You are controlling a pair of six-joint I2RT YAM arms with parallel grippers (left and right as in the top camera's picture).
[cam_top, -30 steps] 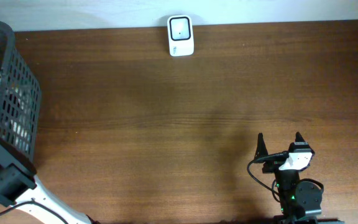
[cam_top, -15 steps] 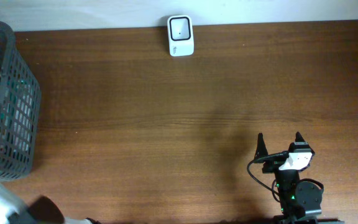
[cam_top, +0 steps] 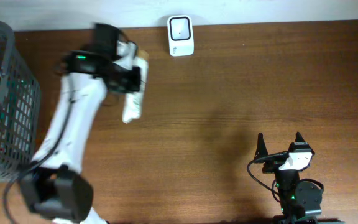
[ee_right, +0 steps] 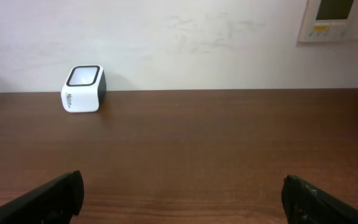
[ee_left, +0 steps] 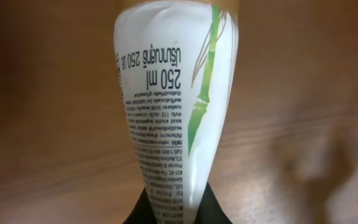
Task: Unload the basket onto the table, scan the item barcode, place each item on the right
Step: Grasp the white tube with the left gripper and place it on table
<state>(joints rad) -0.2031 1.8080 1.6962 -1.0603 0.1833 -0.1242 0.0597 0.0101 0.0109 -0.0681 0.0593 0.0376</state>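
Left gripper (ee_left: 174,210) pinched tight around the middle of the white 250 ml tube (cam_top: 132,107), its long axis running near-to-far. Barcode scanner (cam_top: 180,36) sits close, ahead and to my right. Right gripper (cam_top: 279,143) gapes empty, well apart.

Setting: an indoor bench arranged as a mock shop checkout, probably in a lab or office room.

Evidence:
- A dark brown wood-grain table (cam_top: 229,87) is set against a plain white painted wall (ee_right: 197,43).
- A small white box-shaped barcode scanner (cam_top: 180,35) with a black top window stands at the table's 12 o'clock edge.
- A grey plastic mesh shopping basket (cam_top: 23,106) sits at 9 o'clock.
- A white wall-mounted control panel (ee_right: 340,18), too cropped to identify, is at 2 o'clock in the right wrist view.
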